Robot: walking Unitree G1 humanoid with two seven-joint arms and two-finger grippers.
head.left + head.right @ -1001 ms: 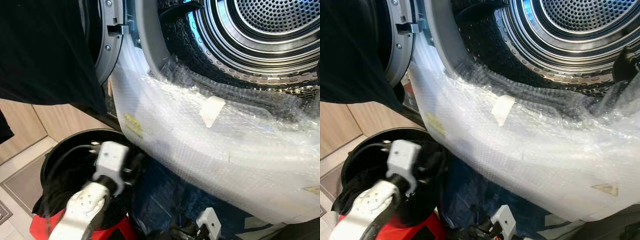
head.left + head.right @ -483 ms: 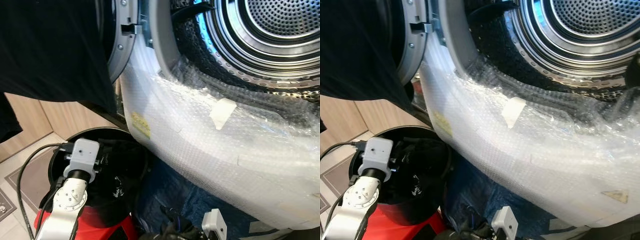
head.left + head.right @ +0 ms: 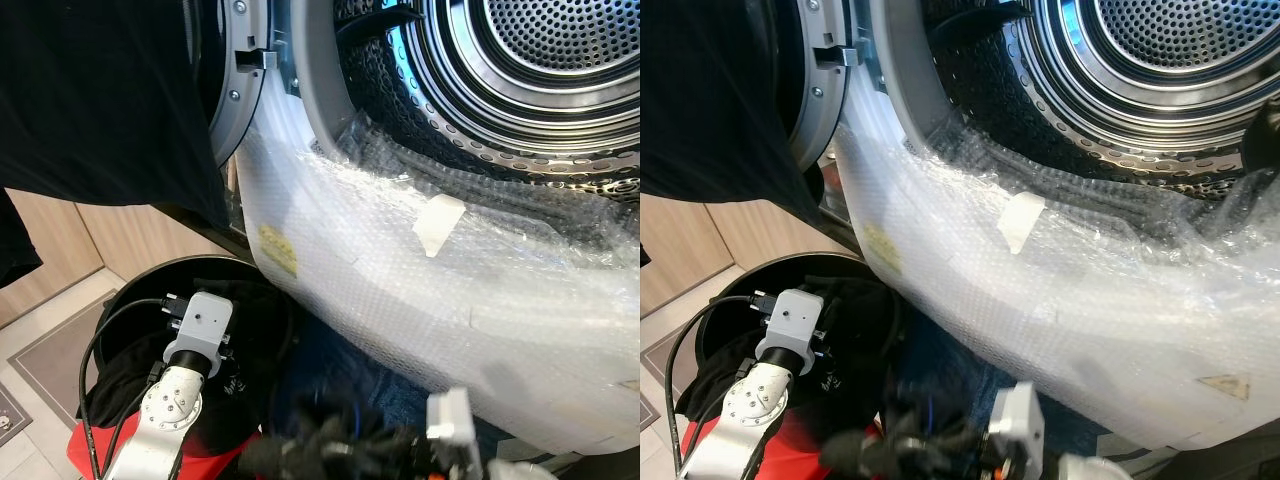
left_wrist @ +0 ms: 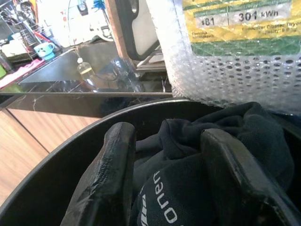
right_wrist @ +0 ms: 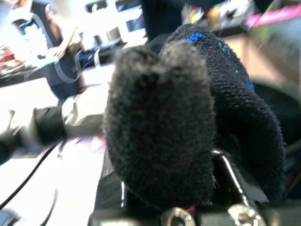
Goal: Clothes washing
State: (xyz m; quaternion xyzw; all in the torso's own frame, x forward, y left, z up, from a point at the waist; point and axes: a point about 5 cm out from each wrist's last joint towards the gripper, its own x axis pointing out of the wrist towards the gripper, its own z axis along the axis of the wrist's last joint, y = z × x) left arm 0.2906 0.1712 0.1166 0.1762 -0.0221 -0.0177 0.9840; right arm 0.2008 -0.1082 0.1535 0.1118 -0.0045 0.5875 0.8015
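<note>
While the robot is bending toward it, one front-loading clothes dryer (image 3: 560, 120) is standing with its door (image 3: 100, 100) swung open to the left and its front wrapped in bubble wrap (image 3: 450, 300); the perforated steel drum (image 3: 1160, 70) is showing above. Below the door, one round black basket (image 3: 265, 290) is sitting just beside the wrapped front, holding dark clothes (image 4: 221, 136).

The left gripper (image 4: 181, 188) is reaching down into that basket. Its wrist view is showing what the head views are not: two black fingers (image 4: 110, 174) standing apart on either side of a black garment with white lettering, plus a yellow-and-green energy label (image 4: 240, 23) under the wrap.

The right gripper (image 5: 188, 141) is sitting low in front, blurred in the head views. Its wrist view is showing one fuzzy black cloth with blue flecks (image 5: 188, 113) covering the fingers, clamped there.
</note>
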